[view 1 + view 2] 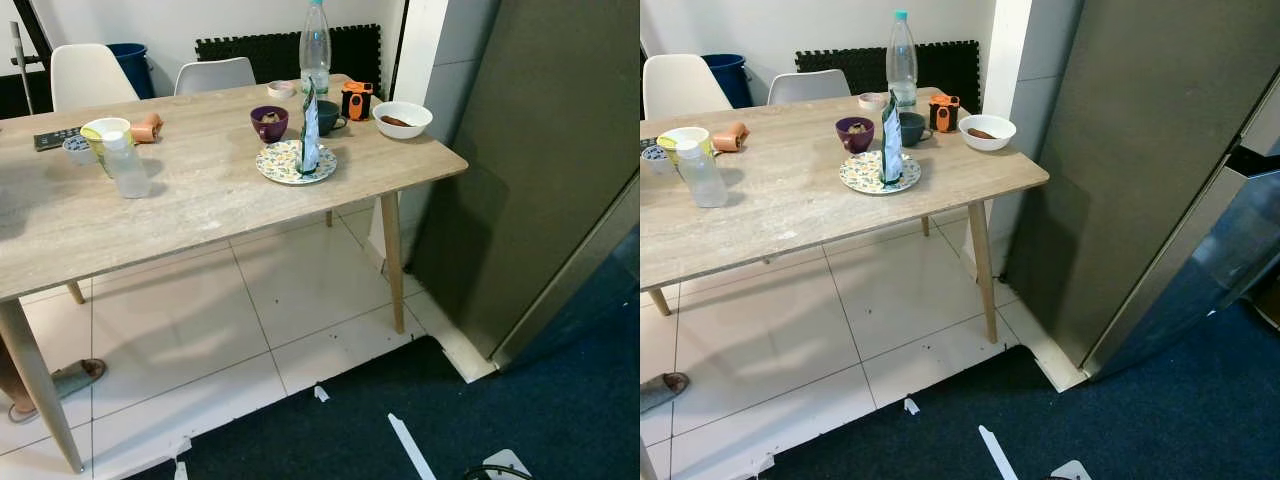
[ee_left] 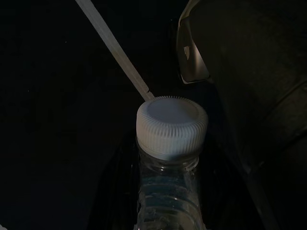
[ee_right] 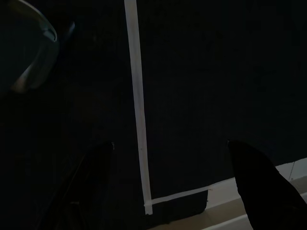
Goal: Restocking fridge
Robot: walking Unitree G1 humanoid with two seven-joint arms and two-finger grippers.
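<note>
A table of pale wood grain fills the left of the room, standing on slim tapered legs over glossy white floor tiles. At its left end sit a cream cup and a small clear plastic bottle with a white cap, with a peach-coloured object lying just behind. Toward the middle, a round patterned plate carries an upright, flat green-and-white pouch, and a small purple bowl stands just behind the plate. A tall, clear, ribbed water bottle rises at the far edge, near an orange-and-black gadget and a smooth white bowl holding something brown. Two moulded white chairs are tucked in behind.

To the right stands the fridge, a tall slab with a matt grey-green side; its door looks to stand slightly ajar at the front edge. Dark blue carpet lies before it, marked with strips of white tape.

The left tool is clamped on a clear water bottle with a ridged white screw cap, held upright over the dark carpet. The right tool hangs with its two black fingers spread wide apart above the carpet and a long tape line.
</note>
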